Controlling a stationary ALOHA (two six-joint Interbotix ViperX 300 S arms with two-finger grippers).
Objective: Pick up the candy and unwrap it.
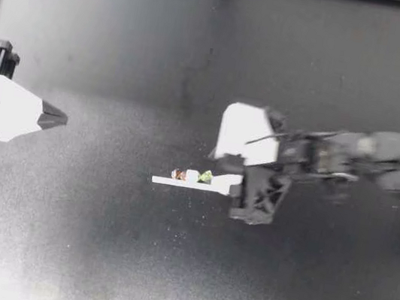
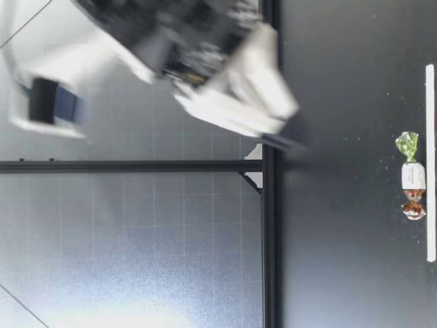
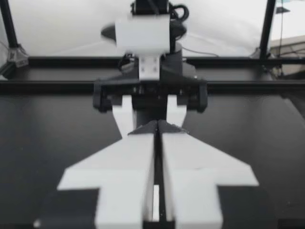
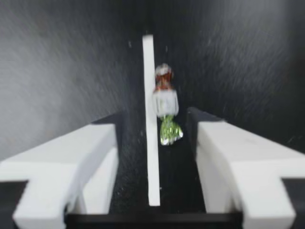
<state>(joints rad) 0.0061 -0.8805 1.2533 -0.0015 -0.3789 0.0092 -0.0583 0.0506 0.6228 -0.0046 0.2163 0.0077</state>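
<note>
Two robot arms reach over a dark surface (image 1: 92, 255). At far left, my left pincer (image 1: 56, 118) has its white fingers pressed together, holding nothing, well apart from everything else. Near the middle lies the candy (image 1: 192, 175), a small wrapped sweet with a brown twist at one end, a white middle and a green twist at the other. It rests on the surface just beside a thin white strip (image 1: 179, 183), parallel to it. To the right, my right pincer (image 1: 221, 167) is spread wide, its fingers either side of the strip, the candy's green end between the fingertips, touching neither
</note>
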